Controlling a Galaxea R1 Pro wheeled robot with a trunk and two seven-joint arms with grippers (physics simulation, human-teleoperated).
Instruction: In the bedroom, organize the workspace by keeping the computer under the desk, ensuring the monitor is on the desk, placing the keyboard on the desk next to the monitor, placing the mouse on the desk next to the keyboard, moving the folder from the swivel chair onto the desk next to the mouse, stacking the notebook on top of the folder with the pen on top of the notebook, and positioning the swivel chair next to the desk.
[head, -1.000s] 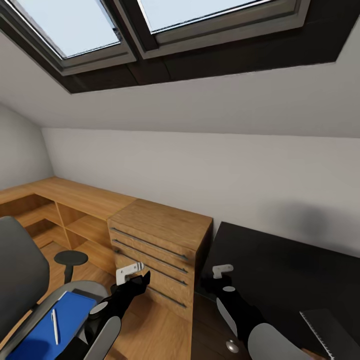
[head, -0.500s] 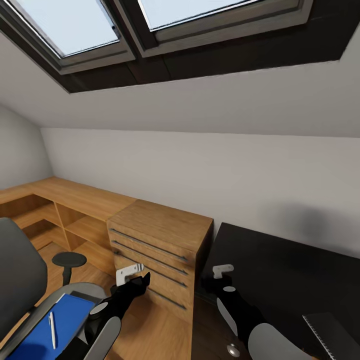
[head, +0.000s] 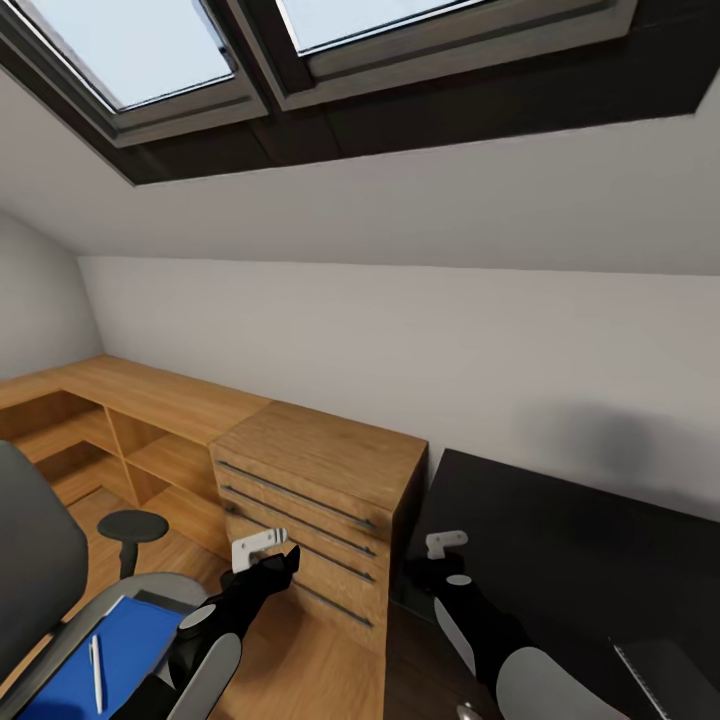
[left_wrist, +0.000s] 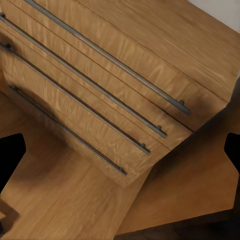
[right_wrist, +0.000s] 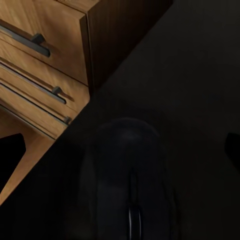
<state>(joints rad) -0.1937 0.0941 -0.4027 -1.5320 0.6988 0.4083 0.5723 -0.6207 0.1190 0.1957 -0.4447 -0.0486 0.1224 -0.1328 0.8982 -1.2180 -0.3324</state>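
mouse (right_wrist: 131, 175) on desk (head: 560, 540): light, smooth, grip its sides | right gripper (right_wrist: 125, 150) spread, empty | left gripper (left_wrist: 122, 150) spread, empty

No legible text, seemingly.

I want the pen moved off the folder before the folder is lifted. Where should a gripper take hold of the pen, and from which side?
Probably at mid-length, from straight above. The pen is a thin stick lying flat on the folder on the swivel chair seat, so the fingers should close across its narrow width. The left gripper is nearest.
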